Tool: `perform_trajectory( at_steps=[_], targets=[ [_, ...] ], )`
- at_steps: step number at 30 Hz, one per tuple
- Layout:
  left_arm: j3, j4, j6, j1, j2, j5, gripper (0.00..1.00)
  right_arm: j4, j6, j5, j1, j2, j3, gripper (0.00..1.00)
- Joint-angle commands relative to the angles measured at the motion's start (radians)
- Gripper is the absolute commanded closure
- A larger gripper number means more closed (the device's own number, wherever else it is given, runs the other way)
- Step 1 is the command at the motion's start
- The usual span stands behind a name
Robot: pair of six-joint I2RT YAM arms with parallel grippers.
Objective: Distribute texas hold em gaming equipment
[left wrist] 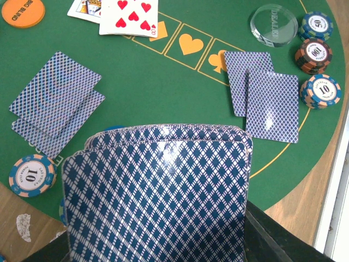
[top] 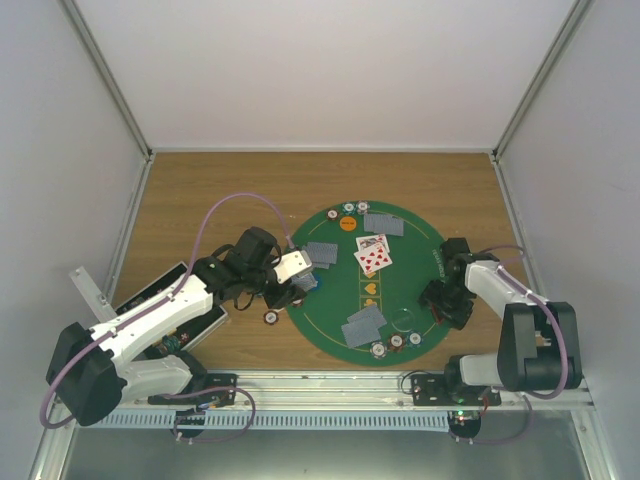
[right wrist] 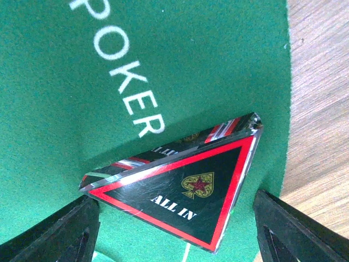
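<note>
My left gripper [top: 300, 270] is shut on a deck of blue-patterned playing cards [left wrist: 158, 196], held over the left edge of the round green mat [top: 410, 262]. On the mat lie face-down card pairs [left wrist: 54, 109] [left wrist: 264, 93], face-up red cards [left wrist: 128, 15], an orange disc [left wrist: 23, 11], a clear disc [left wrist: 274, 24] and striped chips [left wrist: 313, 54] [left wrist: 31, 174]. My right gripper [right wrist: 174, 232] stands open over the mat's right edge. The red-black triangle marker [right wrist: 191, 185] lies between its fingers [right wrist: 294, 229], with a gap on the right side.
A black case [top: 165, 312] lies on the wood at the left, partly under my left arm. One chip [top: 270, 317] sits on the bare wood just off the mat. White walls enclose the table on three sides.
</note>
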Motion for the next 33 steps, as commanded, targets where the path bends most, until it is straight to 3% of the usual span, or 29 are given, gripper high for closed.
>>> perform_trajectory(
  at_steps=[1,33],
  targets=[
    [-0.003,0.035,-0.004,0.006,-0.018,0.0,0.47,0.09,-0.018,-0.002,-0.007,0.001,0.01,0.22],
    [-0.003,0.036,-0.001,0.006,-0.012,0.002,0.47,0.125,-0.01,0.015,-0.007,0.034,-0.006,0.33]
  ],
)
